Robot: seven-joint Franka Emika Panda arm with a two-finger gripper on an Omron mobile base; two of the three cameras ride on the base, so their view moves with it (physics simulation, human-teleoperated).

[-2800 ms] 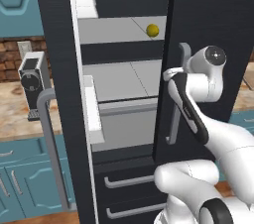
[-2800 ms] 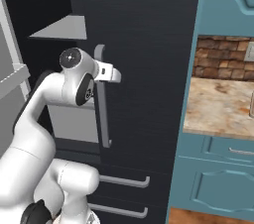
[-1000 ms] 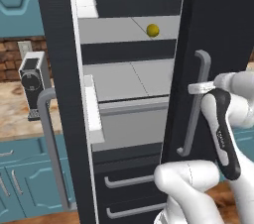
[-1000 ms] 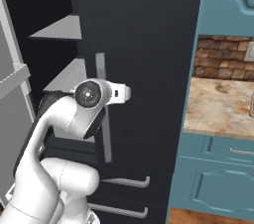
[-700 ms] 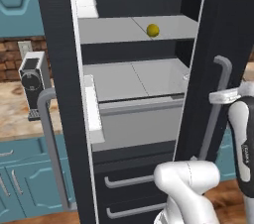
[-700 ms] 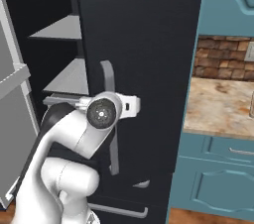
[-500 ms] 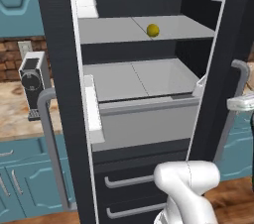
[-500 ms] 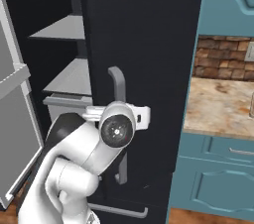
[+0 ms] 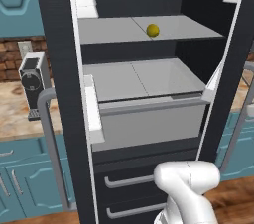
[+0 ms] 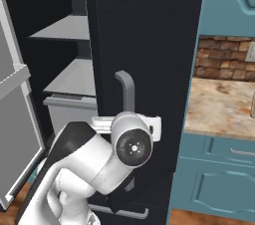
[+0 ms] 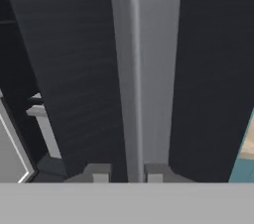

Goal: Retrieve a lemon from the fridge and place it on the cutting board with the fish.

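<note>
The black fridge (image 9: 55, 69) stands with both doors open. The lemon (image 9: 153, 30), small and yellow, lies on the upper grey shelf (image 9: 114, 29). Close in the hand view, the grey bar handle (image 11: 144, 69) of the right door runs straight down between my fingertips (image 11: 100, 174). My gripper (image 11: 127, 174) is open around that handle. In the right base view my wrist sits against the same handle (image 10: 127, 89) on the right door (image 10: 149, 40). The cutting board and the fish are out of view.
A grey drawer (image 9: 149, 119) juts out under the lower shelf, with two dark drawers (image 9: 124, 183) beneath. The left door's handle (image 9: 47, 139) sticks out at left. A small appliance (image 9: 33, 82) stands on the marbled counter (image 9: 12, 114). Teal cabinets (image 10: 219, 179) and more counter (image 10: 224, 99) lie right.
The right fridge door has swung much further open with my gripper on its handle. More of the shelves and the drawer now show. The lemon has not moved.
</note>
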